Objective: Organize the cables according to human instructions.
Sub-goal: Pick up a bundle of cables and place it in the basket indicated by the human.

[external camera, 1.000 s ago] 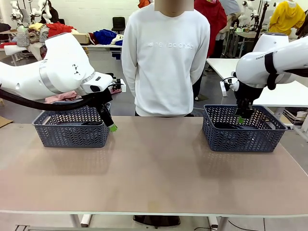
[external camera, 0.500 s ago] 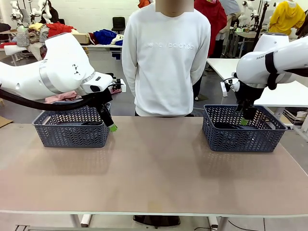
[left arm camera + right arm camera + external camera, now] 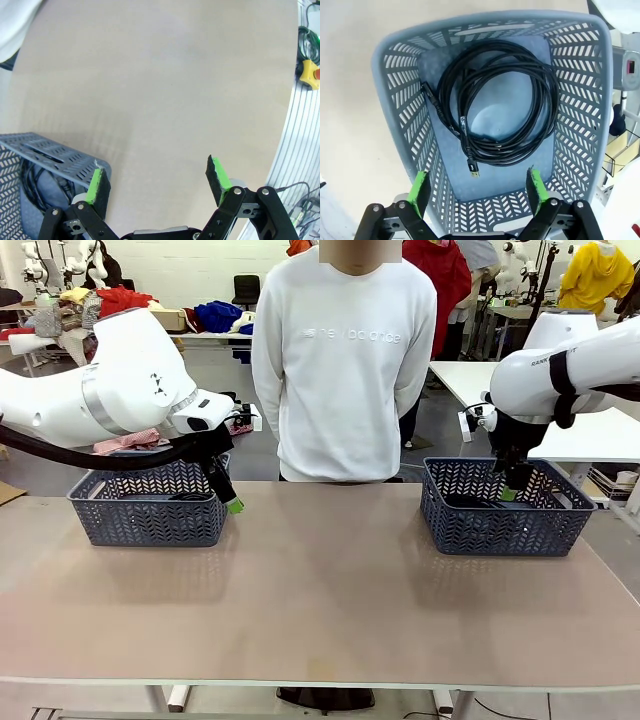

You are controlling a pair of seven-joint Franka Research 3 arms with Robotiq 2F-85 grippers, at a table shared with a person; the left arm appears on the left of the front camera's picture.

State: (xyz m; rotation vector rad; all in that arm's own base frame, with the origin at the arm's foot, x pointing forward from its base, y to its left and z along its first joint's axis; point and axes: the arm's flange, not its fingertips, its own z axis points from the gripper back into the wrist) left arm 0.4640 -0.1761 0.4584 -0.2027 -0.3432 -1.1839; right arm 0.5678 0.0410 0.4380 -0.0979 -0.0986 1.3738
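The right gripper (image 3: 476, 187) hangs wide open, empty, right above the cable (image 3: 495, 107) lying flat in its basket (image 3: 395, 100). The left gripper (image 3: 157, 177) is open too.

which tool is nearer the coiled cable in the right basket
Right. The right tool hangs open directly over the coiled black cable in the right basket. The left tool is open across the table, beside the left basket.
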